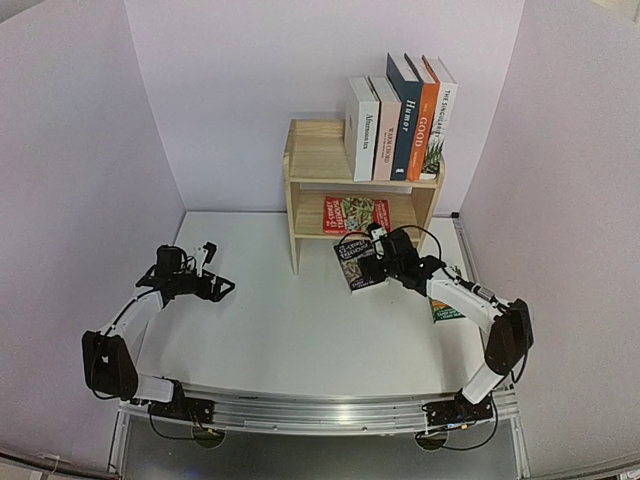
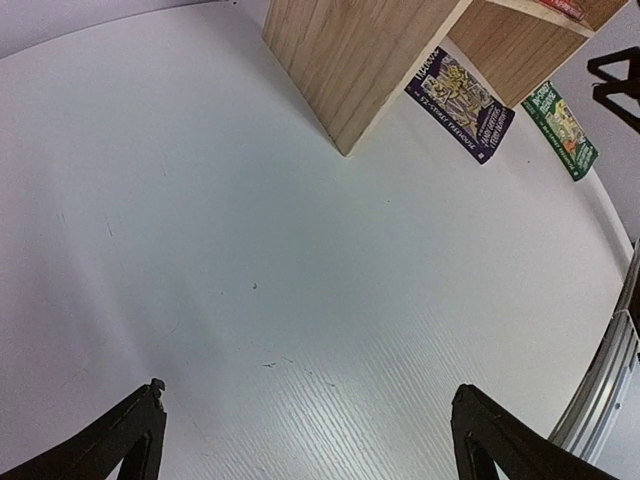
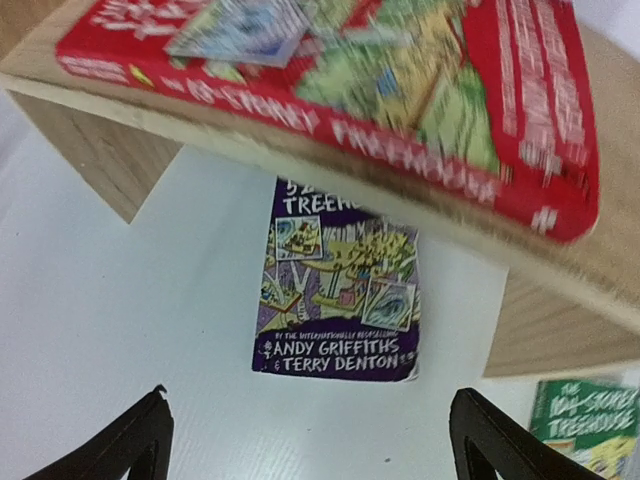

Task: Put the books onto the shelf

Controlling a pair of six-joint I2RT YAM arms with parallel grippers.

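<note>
Right wrist: right gripper wide, empty; purple book flat by shelf; left wrist: left gripper wide, empty.

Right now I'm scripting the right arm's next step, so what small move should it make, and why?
Probably lower the open right hand onto the purple Treehouse paperback and grip its near edge. That book lies flat on the white table in front of the pine wood shelf, just below the hand, while the red Treehouse paperback already rests on the lower tier.

Left gripper and right gripper spread wide (both empty).
</note>
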